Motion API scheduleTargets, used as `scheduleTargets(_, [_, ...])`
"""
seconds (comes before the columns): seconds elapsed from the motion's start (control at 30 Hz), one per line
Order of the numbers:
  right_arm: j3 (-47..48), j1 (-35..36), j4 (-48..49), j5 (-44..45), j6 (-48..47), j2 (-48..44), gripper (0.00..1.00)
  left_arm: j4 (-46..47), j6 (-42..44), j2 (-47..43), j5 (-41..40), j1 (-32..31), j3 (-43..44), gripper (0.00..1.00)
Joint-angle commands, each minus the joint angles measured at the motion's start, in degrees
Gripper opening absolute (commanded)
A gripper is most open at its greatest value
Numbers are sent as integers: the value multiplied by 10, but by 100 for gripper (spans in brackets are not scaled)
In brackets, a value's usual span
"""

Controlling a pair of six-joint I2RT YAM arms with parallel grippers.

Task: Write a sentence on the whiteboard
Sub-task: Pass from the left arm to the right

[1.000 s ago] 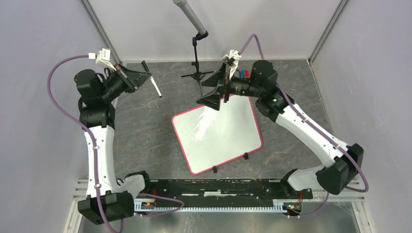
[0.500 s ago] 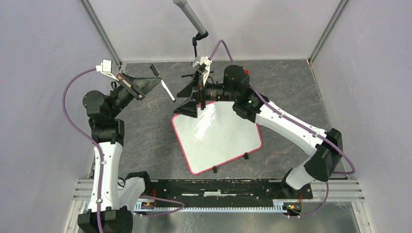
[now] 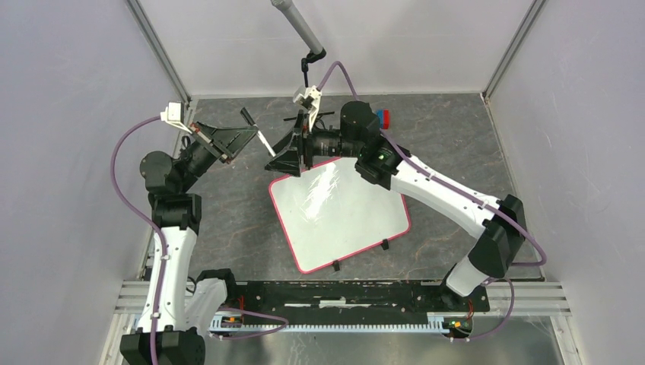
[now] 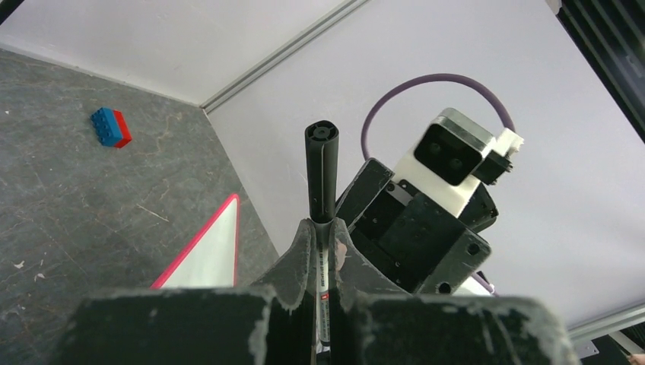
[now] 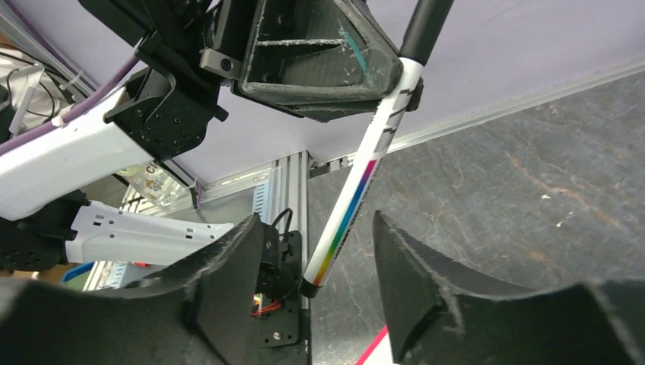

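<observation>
Left gripper (image 4: 321,232) is clamped on a marker (image 4: 321,175), fingers pinching the white barrel just below the black cap, which sticks out past the fingertips. The rest of the barrel has a rainbow stripe and slants down toward the right gripper (image 5: 316,225). That one's spread wide, and in the right wrist view the marker's lower end sits in the gap between its two fingers. I can't tell if it's touching either one. Both grippers hang in the air over the far side of the table (image 3: 228,205). The whiteboard (image 3: 342,213) lies flat mid-table, turned at an angle, plain white with some glare, its far-left corner just under the right gripper. A blue and red brick (image 3: 382,116) sits near the back wall, with a black stand (image 3: 308,99) nearby.
</observation>
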Motion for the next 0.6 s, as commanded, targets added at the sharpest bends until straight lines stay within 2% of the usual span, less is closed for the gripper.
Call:
scheduleTargets(0.0, [25, 3, 28, 2, 11, 6, 54, 53, -36, -8, -5, -5, -10, 2])
scheduleTargets(0.1, [23, 4, 16, 7, -3, 0, 30, 55, -31, -6, 6, -8, -11, 2])
scheduleTargets(0.17, [21, 3, -4, 18, -20, -10, 7, 50, -17, -2, 19, -10, -7, 4])
scheduleTargets(0.2, [16, 1, -14, 21, -31, -18, 1, 28, -2, -1, 25, -10, 0, 14])
scheduleTargets(0.3, [-18, -9, -30, 28, -50, -46, 0, -67, 68, 2, 31, -9, 28, 61])
scheduleTargets(0.33, [-28, -14, -31, 20, -52, -54, 0, -77, 84, 3, 37, -9, 32, 71])
scheduleTargets(0.37, [-39, -20, -34, 10, -56, -64, 0, -86, 101, 5, 44, -9, 36, 77])
scheduleTargets(0.43, [-56, -32, -52, -7, -75, -83, 0, -118, 149, 10, 65, -9, 52, 83])
scheduleTargets(0.57, [-72, -53, -161, -6, -177, -127, 0, -268, 319, 27, 111, -9, 133, 93])
